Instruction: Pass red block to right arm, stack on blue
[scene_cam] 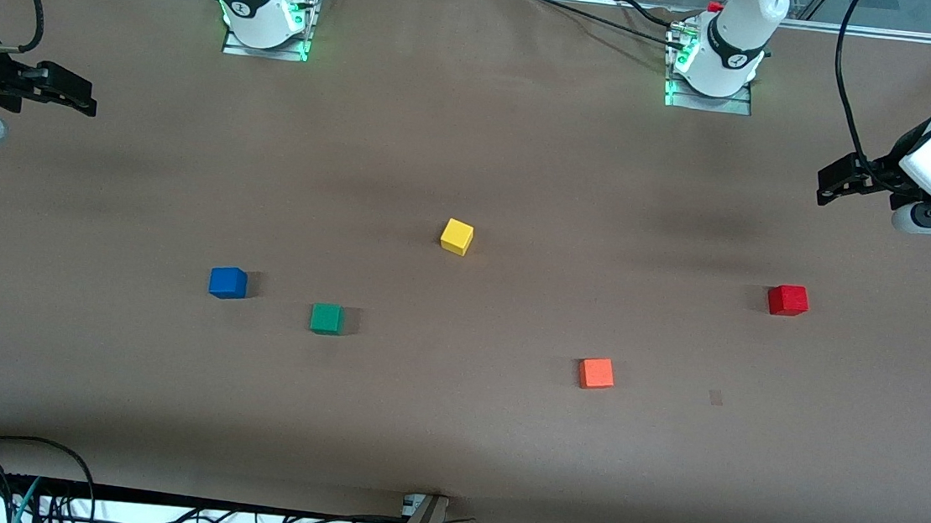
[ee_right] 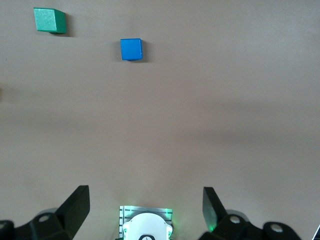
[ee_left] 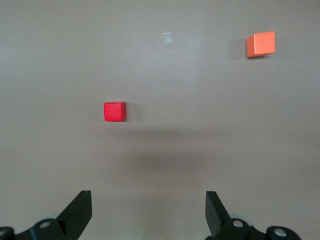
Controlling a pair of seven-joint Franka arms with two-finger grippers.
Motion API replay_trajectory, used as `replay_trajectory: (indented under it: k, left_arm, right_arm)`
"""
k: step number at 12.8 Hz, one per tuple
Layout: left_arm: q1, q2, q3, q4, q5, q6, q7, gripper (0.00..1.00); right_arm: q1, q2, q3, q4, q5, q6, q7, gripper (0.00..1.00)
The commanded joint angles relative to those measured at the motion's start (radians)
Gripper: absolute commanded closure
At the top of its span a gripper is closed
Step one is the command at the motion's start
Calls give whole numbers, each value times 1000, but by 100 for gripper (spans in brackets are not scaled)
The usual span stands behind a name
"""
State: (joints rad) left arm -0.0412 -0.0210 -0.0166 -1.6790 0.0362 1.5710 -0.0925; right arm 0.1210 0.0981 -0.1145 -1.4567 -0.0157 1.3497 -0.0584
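While both hands (ee_left: 148, 212) (ee_right: 146, 212) hover wide open, the red block (scene_cam: 787, 300) — plain, bright — sits alone.

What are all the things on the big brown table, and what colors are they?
red block: 1, bright red, on the table toward the left arm's end, touching nothing
orange block: 1, orange-red, nearer the front camera than the red block
yellow block: 1, yellow, near the table's middle
green block: 1, green, beside the blue block, a bit nearer the front camera
blue block: 1, deep blue, toward the right arm's end
table: 1, brown covering
cables: several, dark, along the table edge nearest the front camera
left gripper: 1, black, open, empty, up over the table's edge near the red block
right gripper: 1, black, open, empty, over its own end of the table
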Motion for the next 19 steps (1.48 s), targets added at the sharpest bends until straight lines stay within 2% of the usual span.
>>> replay_trajectory:
  k: [1, 13, 18, 19]
  left_arm:
    - [-5, 3, 3, 19, -15, -17, 5, 0]
    - [-12, 6, 3, 21, -15, -19, 5, 0]
    - [-11, 36, 3, 48, -10, -20, -1, 0]
    - [-11, 36, 3, 48, -4, -52, -1, 0]
  right_arm:
    - [-3, 3, 1, 13, 3, -1, 8, 0]
    - [-3, 3, 1, 13, 3, -3, 9, 0]
    - [-3, 3, 1, 13, 3, -3, 9, 0]
    - [-3, 3, 1, 13, 3, -3, 9, 0]
